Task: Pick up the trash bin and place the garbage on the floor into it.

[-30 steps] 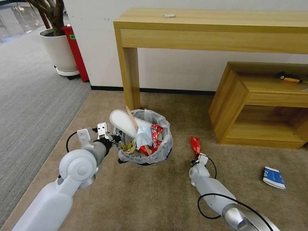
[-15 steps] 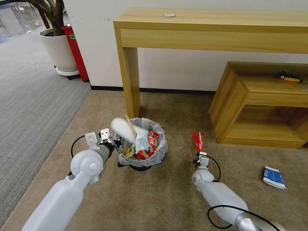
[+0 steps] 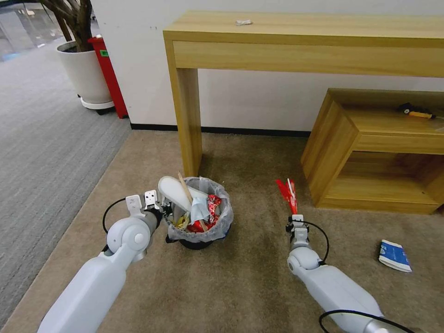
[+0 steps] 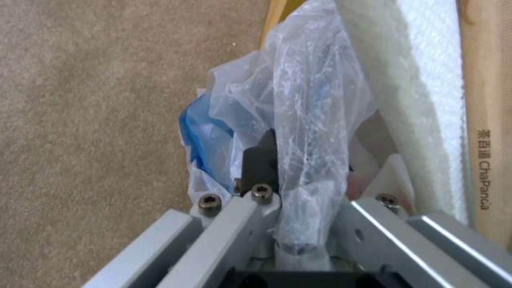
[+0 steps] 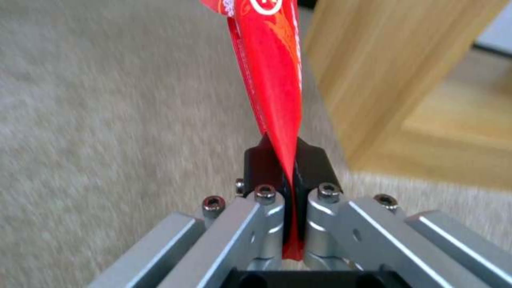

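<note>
Nearest, the right gripper [image 3: 296,221] is clenched on a red wrapper [image 3: 287,193], its black fingers [image 5: 261,162] pressed flat against the foil, which stands up from the tips. The left gripper [image 3: 163,213] pinches the bagged rim of the trash bin [image 3: 200,231], which holds a white slipper [image 3: 175,189]. A blue-white carton [image 3: 394,255] lies on the floor [image 3: 240,286], well apart to the right. Beyond stands a wooden table [image 3: 305,41].

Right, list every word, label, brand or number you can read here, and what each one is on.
"茶百道 ChaPanda": printed along the flat wooden stick in the small round black bag-lined trash bin.
White print on the shiny red plastic wrapper: cut off, unreadable.
Blue-and-white paper carton: too small.
Green label on the red box: too small.
</note>
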Motion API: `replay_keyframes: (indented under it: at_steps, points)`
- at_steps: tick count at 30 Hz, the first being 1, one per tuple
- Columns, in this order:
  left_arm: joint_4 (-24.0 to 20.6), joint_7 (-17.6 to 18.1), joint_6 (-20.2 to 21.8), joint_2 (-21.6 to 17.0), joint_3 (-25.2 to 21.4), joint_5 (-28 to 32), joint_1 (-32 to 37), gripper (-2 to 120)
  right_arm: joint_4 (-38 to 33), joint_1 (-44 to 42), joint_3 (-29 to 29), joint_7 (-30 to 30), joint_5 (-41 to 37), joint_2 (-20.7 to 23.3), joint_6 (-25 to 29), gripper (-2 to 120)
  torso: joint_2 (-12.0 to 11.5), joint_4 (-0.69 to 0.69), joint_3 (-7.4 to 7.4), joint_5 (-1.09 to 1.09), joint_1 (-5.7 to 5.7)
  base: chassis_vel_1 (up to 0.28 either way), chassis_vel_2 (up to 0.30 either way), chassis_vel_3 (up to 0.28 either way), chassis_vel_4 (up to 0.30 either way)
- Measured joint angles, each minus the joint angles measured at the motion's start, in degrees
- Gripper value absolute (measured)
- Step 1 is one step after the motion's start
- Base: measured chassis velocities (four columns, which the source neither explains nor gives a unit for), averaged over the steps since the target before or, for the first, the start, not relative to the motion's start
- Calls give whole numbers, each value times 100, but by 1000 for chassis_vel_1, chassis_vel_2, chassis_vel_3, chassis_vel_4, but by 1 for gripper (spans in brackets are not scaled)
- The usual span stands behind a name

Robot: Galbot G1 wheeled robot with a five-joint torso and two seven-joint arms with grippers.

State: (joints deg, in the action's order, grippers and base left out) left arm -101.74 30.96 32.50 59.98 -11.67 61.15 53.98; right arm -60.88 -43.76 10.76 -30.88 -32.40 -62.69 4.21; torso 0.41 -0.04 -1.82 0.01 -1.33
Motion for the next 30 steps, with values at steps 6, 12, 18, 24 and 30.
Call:
replay_keyframes:
  at_steps: [6,12,18,24,30]
  points:
    - [286,-73,-13,79,29,-92,-117,0,-534,15,164,-65,37,332,8,0,0,0,0,-1,0,0,0,0,0]
    - [553,-93,-18,152,66,-161,-276,0,-1223,125,388,-122,-35,701,-32,0,0,0,0,-1,0,0,0,0,0]
    - [895,-88,-19,384,185,-233,-619,0,-1790,292,546,-206,-116,891,-104,0,0,0,0,-2,0,0,0,0,0]
    - [1280,-59,39,576,460,-225,-1125,0,-2111,578,920,-266,-127,953,-72,0,0,0,0,-2,0,0,0,0,0]
    - [1343,-38,53,633,574,-203,-1246,0,-2308,775,1155,-260,-184,1021,-78,0,0,-1,0,-2,0,0,0,0,0]
